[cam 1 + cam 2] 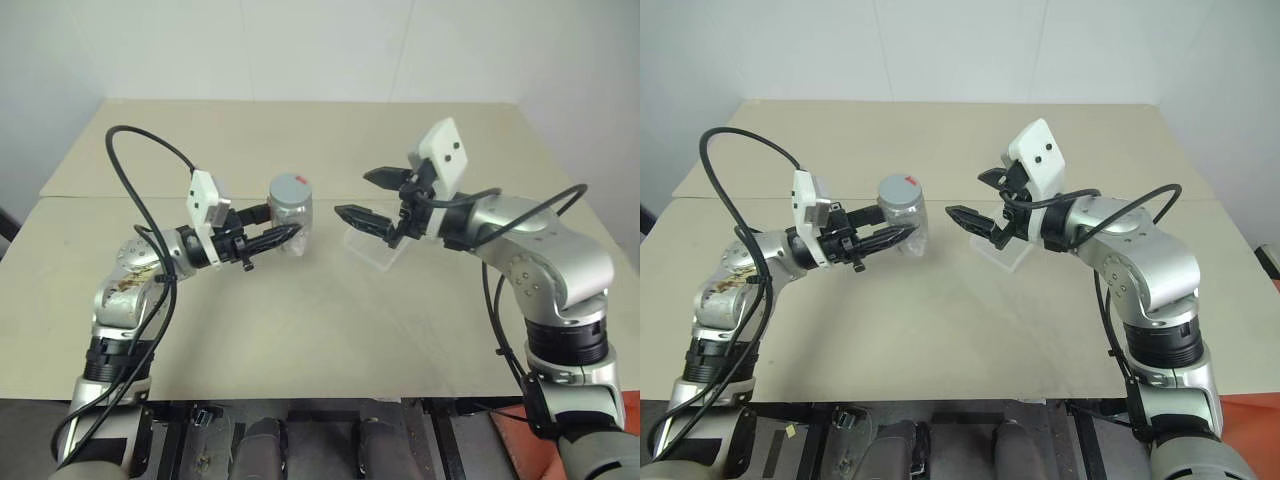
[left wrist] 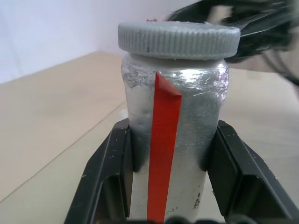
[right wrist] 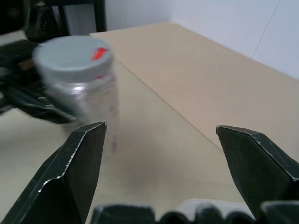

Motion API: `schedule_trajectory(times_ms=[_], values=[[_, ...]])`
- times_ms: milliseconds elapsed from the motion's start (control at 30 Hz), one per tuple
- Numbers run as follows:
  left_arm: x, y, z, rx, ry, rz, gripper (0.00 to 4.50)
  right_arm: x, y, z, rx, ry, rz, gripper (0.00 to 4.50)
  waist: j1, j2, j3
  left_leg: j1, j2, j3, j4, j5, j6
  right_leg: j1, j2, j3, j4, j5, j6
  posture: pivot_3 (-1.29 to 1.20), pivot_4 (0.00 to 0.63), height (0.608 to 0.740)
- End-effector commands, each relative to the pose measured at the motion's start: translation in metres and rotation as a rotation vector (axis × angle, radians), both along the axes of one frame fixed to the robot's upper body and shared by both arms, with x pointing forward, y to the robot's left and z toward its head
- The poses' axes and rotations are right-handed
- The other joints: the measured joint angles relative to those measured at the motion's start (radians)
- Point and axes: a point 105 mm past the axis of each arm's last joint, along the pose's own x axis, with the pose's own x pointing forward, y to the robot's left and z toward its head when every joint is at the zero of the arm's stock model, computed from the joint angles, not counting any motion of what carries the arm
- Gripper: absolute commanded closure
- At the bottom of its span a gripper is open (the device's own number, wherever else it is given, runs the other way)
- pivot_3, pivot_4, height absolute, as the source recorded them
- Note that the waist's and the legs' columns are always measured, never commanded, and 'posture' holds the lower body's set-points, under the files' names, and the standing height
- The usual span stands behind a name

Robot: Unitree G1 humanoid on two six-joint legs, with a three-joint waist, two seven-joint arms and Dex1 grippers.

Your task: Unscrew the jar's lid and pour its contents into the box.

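Note:
The jar (image 1: 291,218), silvery with a red strip, stands upright left of the table's middle, and my left gripper (image 1: 284,234) is shut on its body from the left. In the left wrist view both black fingers (image 2: 110,173) press the jar (image 2: 187,112) well below the lid (image 2: 177,39). The grey ribbed lid (image 1: 290,187), with a red mark on top, sits on the jar. My right gripper (image 1: 355,194) hangs open a short way to the right of the lid, pointing at it without touching. The clear box (image 1: 372,250) lies on the table under that gripper. The contents are hidden inside the jar.
The beige tabletop (image 1: 300,330) has a seam running across it behind the jar. A white wall stands past the table's far edge. Black cables loop from both arms above the table.

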Motion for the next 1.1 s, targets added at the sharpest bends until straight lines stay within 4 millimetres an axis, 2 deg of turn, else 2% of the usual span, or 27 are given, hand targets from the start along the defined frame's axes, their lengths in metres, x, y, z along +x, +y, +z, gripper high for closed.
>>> schedule_trajectory(times_ms=[33, 433, 700, 1100], values=[[-0.001, -0.009, 0.011, -0.001, -0.056, -0.025, 2.65, -0.019, 0.011, 0.016, 0.043, -0.063, 0.086, 0.04, -0.004, 0.0, 0.0, 0.0, 0.0, 0.0, 0.0, 0.0, 0.0, 0.0, 0.0, 0.0, 0.0, 0.0, 0.0, 0.0, 0.15, 0.74], [0.001, -0.022, 0.006, -0.002, -0.046, -0.067, 2.65, -0.018, 0.037, 0.026, 0.118, -0.089, 0.104, 0.04, -0.002, 0.0, 0.0, 0.0, 0.0, -0.001, 0.0, 0.0, 0.0, -0.001, 0.0, 0.0, 0.001, 0.0, 0.0, 0.0, 0.15, 0.74], [-0.002, -0.025, 0.006, 0.0, -0.051, -0.082, 2.65, -0.008, 0.055, 0.021, 0.114, -0.073, 0.072, 0.04, -0.003, 0.0, 0.0, 0.0, 0.0, 0.0, 0.0, 0.0, 0.0, -0.001, 0.0, 0.0, 0.006, 0.0, 0.0, 0.0, 0.15, 0.74], [-0.008, -0.023, 0.004, 0.004, -0.049, -0.09, 2.65, 0.006, 0.058, 0.022, 0.127, -0.06, 0.001, 0.04, -0.002, 0.0, 0.0, 0.0, 0.0, 0.0, 0.0, 0.0, 0.0, -0.001, 0.0, 0.0, 0.006, 0.0, 0.0, 0.0, 0.15, 0.74]])
